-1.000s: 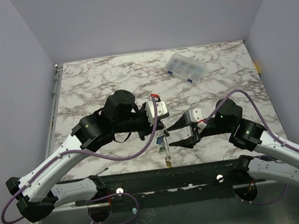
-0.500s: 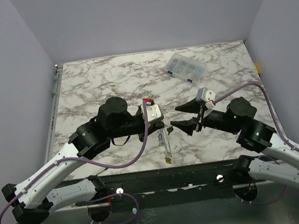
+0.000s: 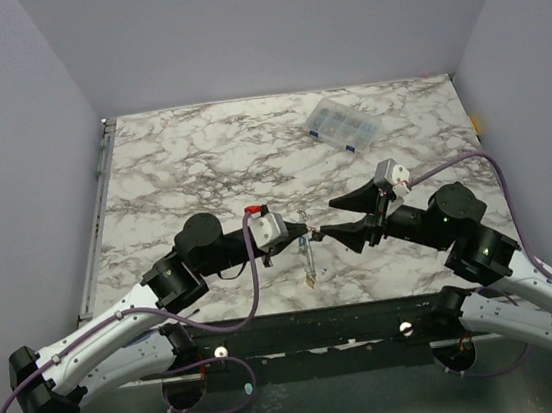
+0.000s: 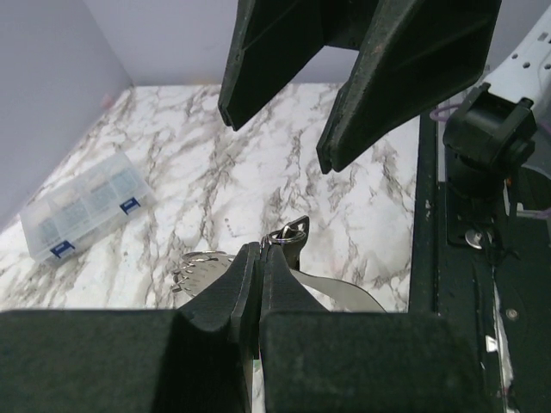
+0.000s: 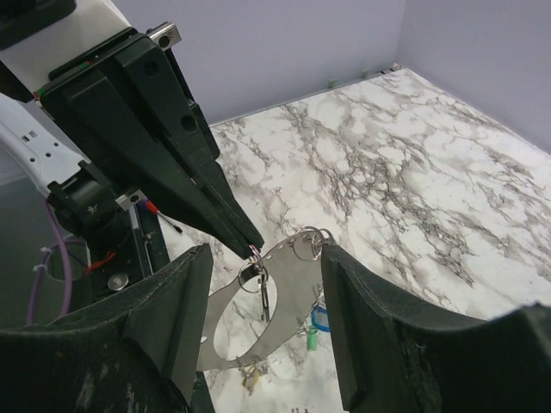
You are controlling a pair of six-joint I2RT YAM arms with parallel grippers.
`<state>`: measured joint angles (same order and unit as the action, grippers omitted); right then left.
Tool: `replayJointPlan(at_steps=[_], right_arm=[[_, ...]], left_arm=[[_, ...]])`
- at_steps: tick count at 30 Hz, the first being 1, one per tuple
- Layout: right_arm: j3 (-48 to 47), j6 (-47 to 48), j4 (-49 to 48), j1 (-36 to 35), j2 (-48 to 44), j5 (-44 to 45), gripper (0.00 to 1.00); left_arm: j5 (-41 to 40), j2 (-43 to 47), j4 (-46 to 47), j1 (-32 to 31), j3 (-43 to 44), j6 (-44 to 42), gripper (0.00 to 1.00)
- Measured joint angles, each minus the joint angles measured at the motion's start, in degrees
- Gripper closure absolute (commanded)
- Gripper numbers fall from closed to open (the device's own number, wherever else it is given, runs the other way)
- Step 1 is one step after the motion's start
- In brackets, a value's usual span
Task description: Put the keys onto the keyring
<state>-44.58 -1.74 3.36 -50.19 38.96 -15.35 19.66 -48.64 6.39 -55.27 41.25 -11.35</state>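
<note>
Seen from above, the left gripper [image 3: 298, 234] was clamped tight on the large, thin grey metal keyring [image 3: 307, 244], holding it off the white, grey-veined marble table [image 3: 179, 158] near the front edge, between the two arms. A cluster of small keys [image 3: 310, 275] with coloured heads dangled below it. The right gripper [image 3: 329, 217] faced it from the right with its jaws spread, grasping nothing, and a clear plastic compartment box [image 3: 344, 125] with blue latches lay well apart near the far edge. The left wrist camera showed the left gripper [image 4: 258, 258] pinched together on the keyring [image 4: 289, 231], with the two parted black fingers of the right gripper [image 4: 277, 138] above it and the box [image 4: 82, 202] off to the left on the marble. In the right wrist view, the right gripper [image 5: 267, 256] stood apart on either side of the keyring [image 5: 280, 327], which hung from the closed tips of the left gripper [image 5: 250, 245]. Blue, green and yellowish keys [image 5: 314, 331] hung under the hoop, and whether the right fingers touched the metal could not be told.
</note>
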Motion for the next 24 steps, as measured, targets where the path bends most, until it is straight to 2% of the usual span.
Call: replayJointPlan(at_steps=[7, 11, 24], right_arm=[[-0.61, 0.61, 2.89, 0.00, -2.01, 1.07, 0.39], [-1.01, 2.56, 5.46, 0.00, -4.22, 2.91, 0.39], [-1.01, 5.07, 7.89, 0.00, -6.36, 2.84, 0.40]], left_arm=[[0.87, -1.38, 14.40, 0.00, -3.17, 1.53, 1.00], [2.45, -2.89, 19.65, 0.00, -4.00, 3.45, 1.00], [7.65, -5.90, 24.02, 0.00, -4.00, 4.96, 1.00]])
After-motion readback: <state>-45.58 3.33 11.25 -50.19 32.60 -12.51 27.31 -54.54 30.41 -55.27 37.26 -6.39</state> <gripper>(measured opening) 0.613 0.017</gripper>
